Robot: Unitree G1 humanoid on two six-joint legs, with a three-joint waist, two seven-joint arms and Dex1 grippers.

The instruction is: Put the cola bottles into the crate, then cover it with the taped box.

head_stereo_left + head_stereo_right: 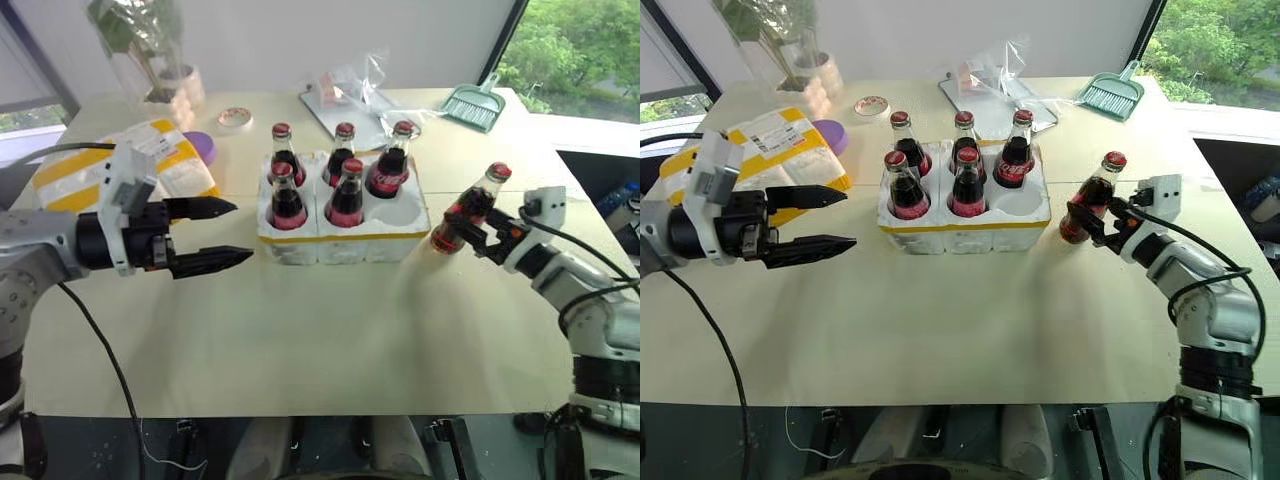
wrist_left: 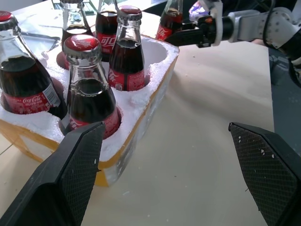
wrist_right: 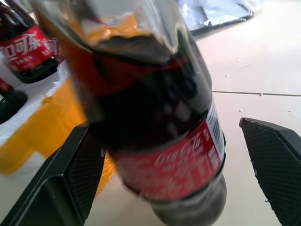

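Pale table [image 1: 300, 340]; leafy window [image 1: 570, 50]

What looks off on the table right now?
The sixth cola bottle leans away from the crate instead of standing upright, its body between the open fingers of the right gripper; whether it rests on the table is unclear. Five bottles stand upright in wells; the front-right well is empty.

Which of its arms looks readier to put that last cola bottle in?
The right: its open gripper already straddles the tilted red-capped glass cola bottle beside the white foam crate's one unfilled well. The left gripper hovers open, far side.
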